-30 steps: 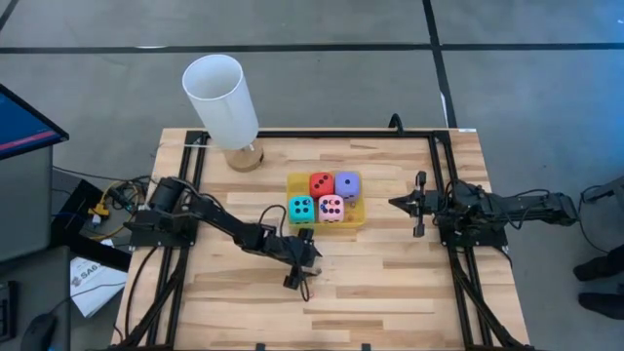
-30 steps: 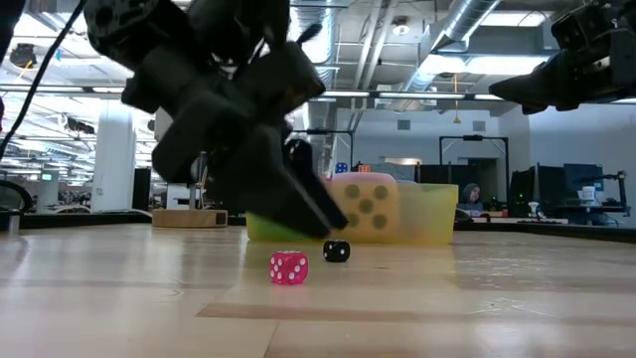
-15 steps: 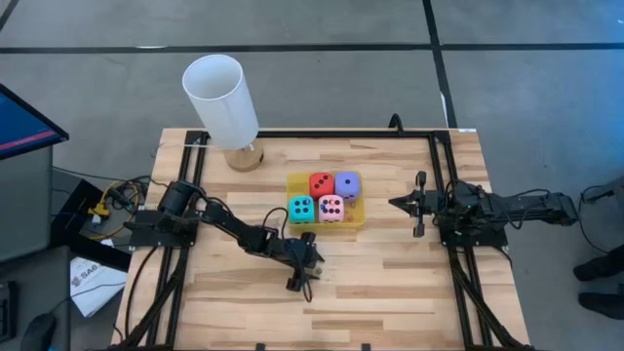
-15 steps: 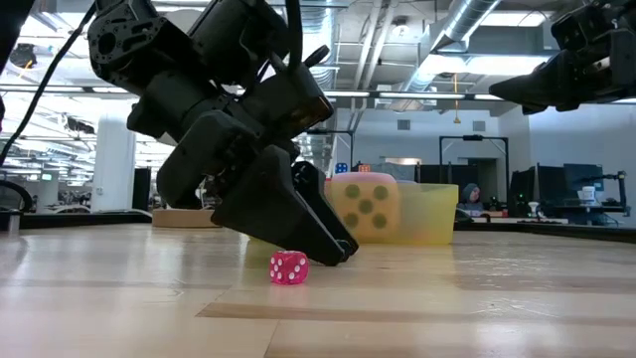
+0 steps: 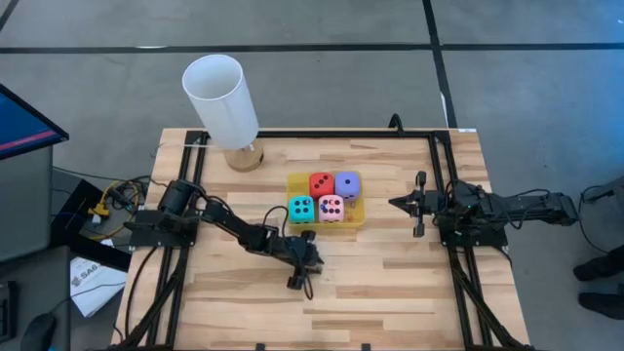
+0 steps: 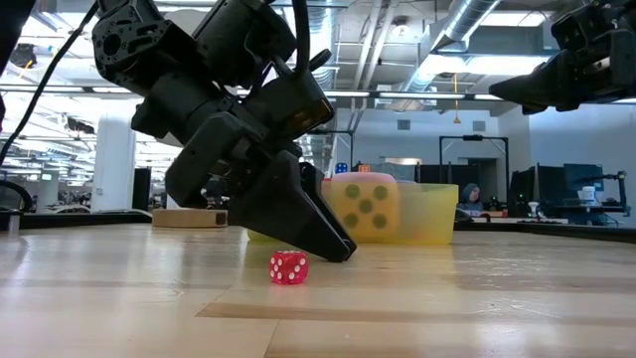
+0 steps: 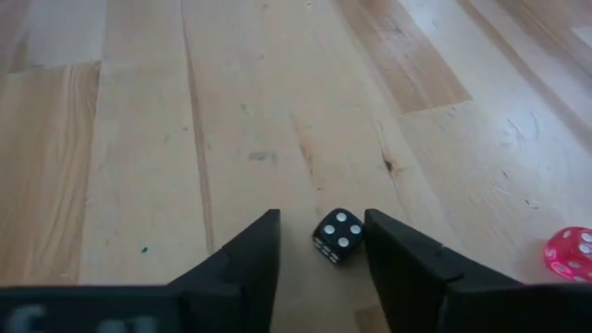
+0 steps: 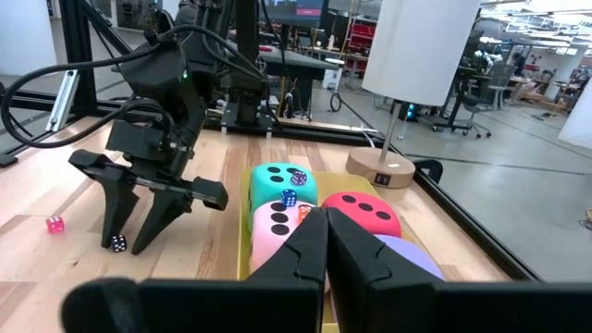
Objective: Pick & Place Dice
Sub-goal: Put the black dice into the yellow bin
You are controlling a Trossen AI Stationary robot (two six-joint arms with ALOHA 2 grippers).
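Lowered to the wood since the earlier pictures, the left gripper (image 5: 301,281) now stands near the table's (image 5: 390,292) middle with its fingers brought in around a tiny black die (image 7: 339,234). In the left wrist view the die sits on the table between the two dark fingers (image 7: 242,259); a sliver of wood shows on one side, so the jaws are narrowed but cannot be said to pinch it yet. A tiny pink die (image 6: 288,267) lies just beside it, outside the jaws.

The four large soft dice, red (image 5: 321,183), purple (image 5: 347,183), cyan (image 5: 300,208) and pink (image 5: 331,208), are packed two by two in the yellow tray (image 5: 358,220) at the middle of the table, none of them held. The right gripper (image 5: 418,204) waits, pressed shut, just off the tray's right side.

The step in hand is judged to be a grasp on the black die rather than on the soft cubes. Next, the closing is to be finished squarely on the die's faces before any lift, since so small a cube could easily be squeezed out sideways or knocked against the pink one.
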